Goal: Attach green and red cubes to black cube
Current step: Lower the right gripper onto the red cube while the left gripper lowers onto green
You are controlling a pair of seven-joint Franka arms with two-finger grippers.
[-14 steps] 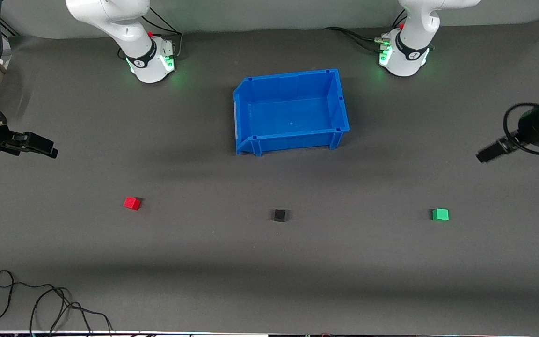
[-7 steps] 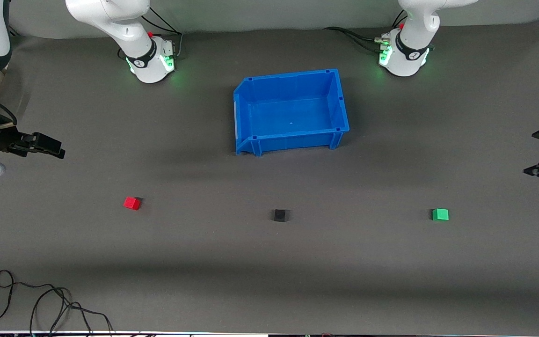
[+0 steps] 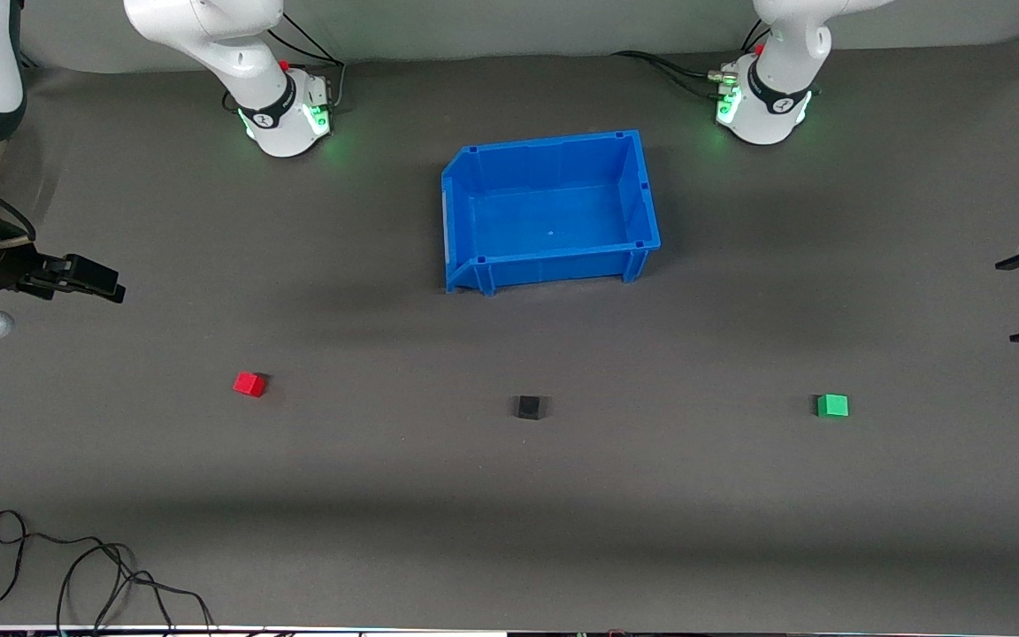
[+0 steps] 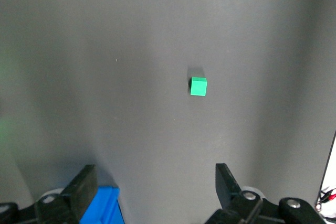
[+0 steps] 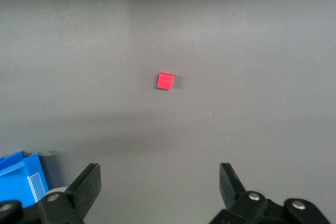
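Green cube point(image 4: 198, 86) apart from left gripper point(image 4: 155, 190), perhaps centred

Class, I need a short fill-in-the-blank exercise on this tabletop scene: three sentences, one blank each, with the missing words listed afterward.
1. The small matte black cube lies on the table between the small red cube and the small ____ cube.
2. The open blue plastic bin holds ____ cubes.
3. The left gripper and the right gripper both have their fingers ____.

Missing words: green; no; open
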